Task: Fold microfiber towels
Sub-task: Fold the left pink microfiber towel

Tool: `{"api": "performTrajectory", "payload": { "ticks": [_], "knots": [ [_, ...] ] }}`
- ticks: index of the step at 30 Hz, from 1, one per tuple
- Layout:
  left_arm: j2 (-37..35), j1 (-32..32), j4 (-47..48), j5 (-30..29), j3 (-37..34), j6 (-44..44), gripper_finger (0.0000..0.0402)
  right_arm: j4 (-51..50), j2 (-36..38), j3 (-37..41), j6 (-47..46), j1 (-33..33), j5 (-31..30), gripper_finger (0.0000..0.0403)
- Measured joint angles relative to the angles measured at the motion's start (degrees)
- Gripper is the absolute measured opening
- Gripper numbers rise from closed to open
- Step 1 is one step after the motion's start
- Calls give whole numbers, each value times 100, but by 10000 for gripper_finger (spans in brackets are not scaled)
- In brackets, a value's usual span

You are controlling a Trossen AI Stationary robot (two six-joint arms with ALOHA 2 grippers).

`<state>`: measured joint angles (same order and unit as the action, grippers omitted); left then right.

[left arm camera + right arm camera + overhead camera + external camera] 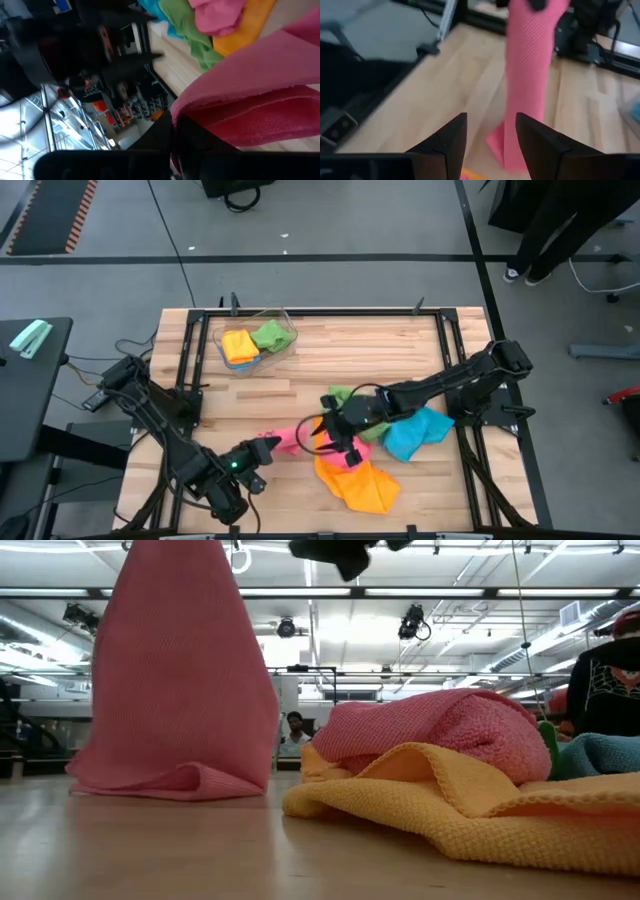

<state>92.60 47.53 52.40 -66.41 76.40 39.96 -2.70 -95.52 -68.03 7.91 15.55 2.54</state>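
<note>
At the near edge of the wooden table the left gripper is clamped on a corner of a pink towel, which hangs from it in a long drape whose lower end rests folded on the wood, as the low view shows. Just beside it toward the table's middle lies an orange-yellow towel, spread and rumpled near the front edge, with a second pink cloth bunched on top of it. Above that heap the right gripper hovers with its two dark fingers parted and holding nothing; its wrist view looks between them at the hanging pink towel, which is apart from them. Behind the heap, under the right arm, a green towel lies crumpled, and a blue towel sits just beside it toward the table's right side. Farther back, near the far left corner, a clear plastic bin holds an orange-yellow cloth and a green one, side by side. Beyond the table a person stands on the grey floor at the far right.
</note>
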Motion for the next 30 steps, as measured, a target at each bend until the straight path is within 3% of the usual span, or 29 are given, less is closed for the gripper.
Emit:
{"api": "performTrajectory", "payload": {
  "ticks": [8,16,21,30],
  "knots": [
    [9,27,-167,134,0,-751,11,146,-49,2,133,-60,68,178],
    [276,-3,-341,1827,4,-2144,25,161,-71,33,-64,157,55,178],
    [843,0,-577,2276,2,-2157,9,152,-71,32,-80,226,53,178],
    [1669,-19,-1819,2281,4,-1394,26,105,-71,33,-84,182,-187,178]
  ]
}}
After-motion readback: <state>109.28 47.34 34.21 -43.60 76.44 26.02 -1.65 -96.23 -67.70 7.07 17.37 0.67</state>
